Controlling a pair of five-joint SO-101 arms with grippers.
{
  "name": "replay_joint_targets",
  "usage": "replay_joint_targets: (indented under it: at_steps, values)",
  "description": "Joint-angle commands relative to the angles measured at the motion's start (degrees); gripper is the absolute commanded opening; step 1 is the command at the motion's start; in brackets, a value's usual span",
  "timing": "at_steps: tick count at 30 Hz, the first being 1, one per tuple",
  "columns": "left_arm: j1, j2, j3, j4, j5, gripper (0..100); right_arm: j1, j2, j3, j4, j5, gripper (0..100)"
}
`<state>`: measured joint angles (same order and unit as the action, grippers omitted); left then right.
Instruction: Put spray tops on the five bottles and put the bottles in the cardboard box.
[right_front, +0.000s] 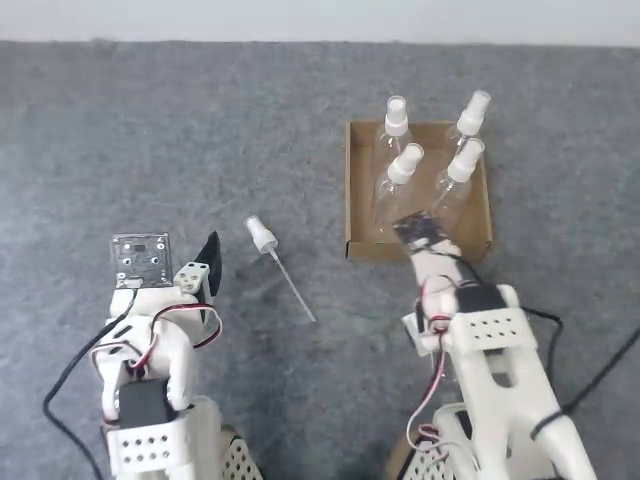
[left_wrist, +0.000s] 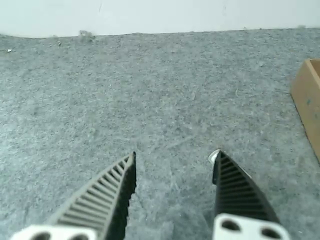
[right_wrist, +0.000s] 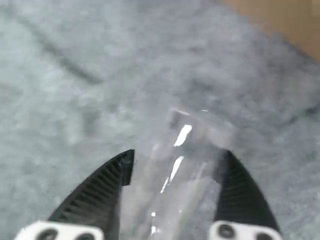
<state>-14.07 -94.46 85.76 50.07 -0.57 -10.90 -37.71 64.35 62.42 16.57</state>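
Grey felt (right_front: 200, 130): four boxed bottles (right_front: 393, 135) (right_front: 465, 125) (right_front: 395, 182) (right_front: 452, 180); right pincer (right_wrist: 177, 157) around fifth bottle (right_wrist: 184, 134); left pincer (left_wrist: 175, 162) open.

Looks like a robotics lab bench: grey felt (right_front: 200, 130) over the table, bare white wall (right_front: 300, 18) along the far edge, left arm (right_front: 150, 385) and right arm (right_front: 500, 365) near, wires exposed.

- You have a grey felt mat (right_front: 150, 130) spread under everything in view, its surface coarse and mottled.
- Along the mat's far edge you'll see a plain white wall (right_front: 300, 18), meeting it in a straight line.
- On that seam, your left wrist view shows a small tuft of lint (left_wrist: 86, 34), and a tiny white speck (left_wrist: 9, 50) lies on the mat near it.
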Motion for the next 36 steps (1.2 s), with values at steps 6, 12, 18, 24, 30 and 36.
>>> replay_joint_targets:
  at_steps: [6, 12, 18, 24, 30, 36]
  values:
    - [1.7, -1.0, -0.3, 0.4, 0.4, 23, 18.8, -1.5, 1.4, -2.9, -0.6, 1.7]
    - [1.8, -1.0, -0.3, 0.4, 0.4, 23, 41.0, -1.5, -2.2, -4.3, 0.2, 2.4]
    - [1.7, -1.0, -0.3, 0.4, 0.4, 23, 57.6, -1.2, -7.8, -9.5, 0.8, 6.9]
    - [1.7, -1.0, -0.3, 0.4, 0.4, 23, 60.3, -0.8, -8.3, -11.9, -7.0, 6.9]
    - [1.6, -0.9, -0.3, 0.4, 0.4, 23, 56.7, -0.8, -8.2, -12.0, -18.8, 7.3]
    - [1.6, -0.9, -0.3, 0.4, 0.4, 23, 56.0, -0.9, -8.0, -11.6, -27.0, 12.5]
